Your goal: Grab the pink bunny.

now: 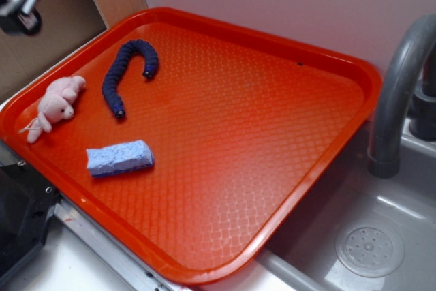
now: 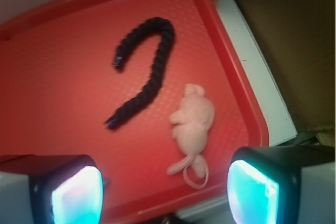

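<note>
Overhead, the pincer (image 2: 165, 190) is hanging wide apart and holding nothing, its two fingers (image 2: 79, 192) cut off at the lower edge of the wrist frame. The pink bunny (image 2: 193, 125) is lying between them lower centre, on the red tray (image 1: 272, 134), beside the dark blue worm (image 2: 144, 69). Its face is too blurred to read.

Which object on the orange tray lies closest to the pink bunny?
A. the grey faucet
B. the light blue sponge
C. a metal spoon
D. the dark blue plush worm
D. In the wrist view the dark blue plush worm curves right beside the pink bunny, while in the exterior view the light blue sponge lies further off on the orange tray.
</note>
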Available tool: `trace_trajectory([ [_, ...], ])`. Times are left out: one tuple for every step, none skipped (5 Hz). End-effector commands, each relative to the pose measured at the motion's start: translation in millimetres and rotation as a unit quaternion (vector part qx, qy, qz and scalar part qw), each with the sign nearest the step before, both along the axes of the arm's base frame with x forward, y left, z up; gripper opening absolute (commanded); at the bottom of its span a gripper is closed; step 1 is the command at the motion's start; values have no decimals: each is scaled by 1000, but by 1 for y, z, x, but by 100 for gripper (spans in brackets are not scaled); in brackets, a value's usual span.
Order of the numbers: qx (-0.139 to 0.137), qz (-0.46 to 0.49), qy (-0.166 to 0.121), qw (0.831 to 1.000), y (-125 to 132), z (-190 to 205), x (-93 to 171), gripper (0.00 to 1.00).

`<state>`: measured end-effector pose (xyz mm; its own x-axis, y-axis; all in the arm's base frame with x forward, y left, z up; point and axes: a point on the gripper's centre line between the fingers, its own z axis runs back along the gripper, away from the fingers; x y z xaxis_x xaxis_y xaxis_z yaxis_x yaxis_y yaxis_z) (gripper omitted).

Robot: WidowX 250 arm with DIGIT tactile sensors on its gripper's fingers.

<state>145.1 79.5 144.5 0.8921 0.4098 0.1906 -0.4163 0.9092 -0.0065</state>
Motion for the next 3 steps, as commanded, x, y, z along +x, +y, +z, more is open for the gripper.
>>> trace_trajectory([
  [57, 28, -17, 998, 16, -32, 4, 100],
  [71, 41, -19, 996, 20, -50, 10, 100],
  [80, 44, -1, 996, 29, -70, 18, 100],
])
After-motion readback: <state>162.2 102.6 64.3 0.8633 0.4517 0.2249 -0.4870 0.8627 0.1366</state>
